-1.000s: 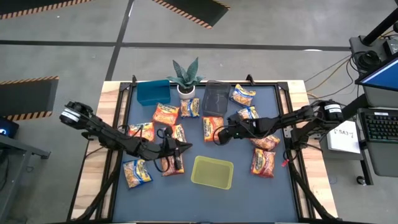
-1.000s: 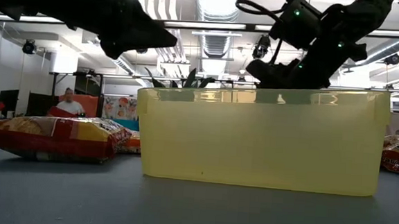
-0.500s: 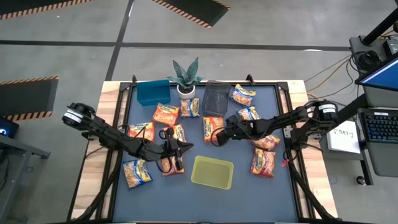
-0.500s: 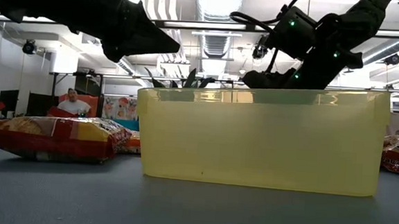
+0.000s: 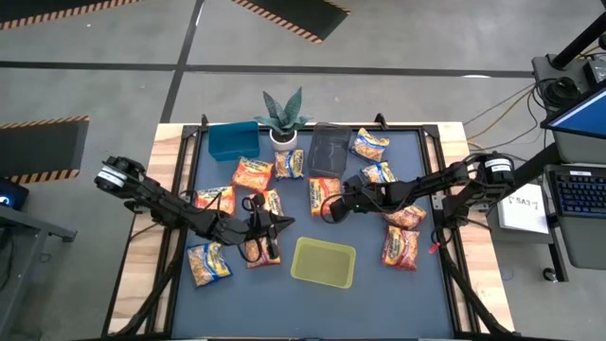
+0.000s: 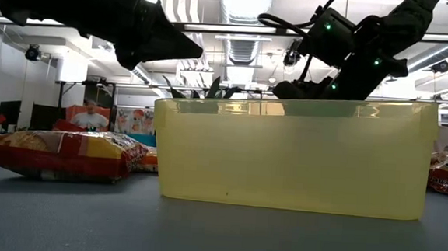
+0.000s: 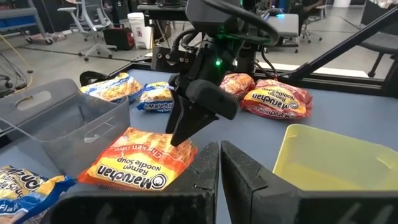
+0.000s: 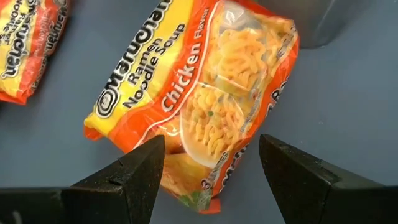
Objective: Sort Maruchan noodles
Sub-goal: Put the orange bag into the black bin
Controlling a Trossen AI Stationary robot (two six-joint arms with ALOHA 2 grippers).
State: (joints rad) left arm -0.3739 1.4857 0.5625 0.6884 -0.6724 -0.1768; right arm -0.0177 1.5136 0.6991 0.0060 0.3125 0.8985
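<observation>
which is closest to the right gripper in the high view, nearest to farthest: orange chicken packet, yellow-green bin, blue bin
From the right gripper, open:
1. orange chicken packet, right under its fingers, mid-table.
2. yellow-green bin, toward the near edge.
3. blue bin, far-left corner, beside the plant.

noodle packet [image 8: 199, 93]: glossy crinkled plastic | yellow-green bin [image 6: 292, 157]: translucent smooth plastic | table mat [image 5: 369, 284]: matt

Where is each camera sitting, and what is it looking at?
High view: above the table, looking straight down; both arms show.
Low view: at tabletop height, facing the yellow-green bin; both arms overhead.
Left wrist view: behind shut fingers, facing the right gripper.
Right wrist view: above the orange packet, open fingers astride.
Shared: that orange packet.
</observation>
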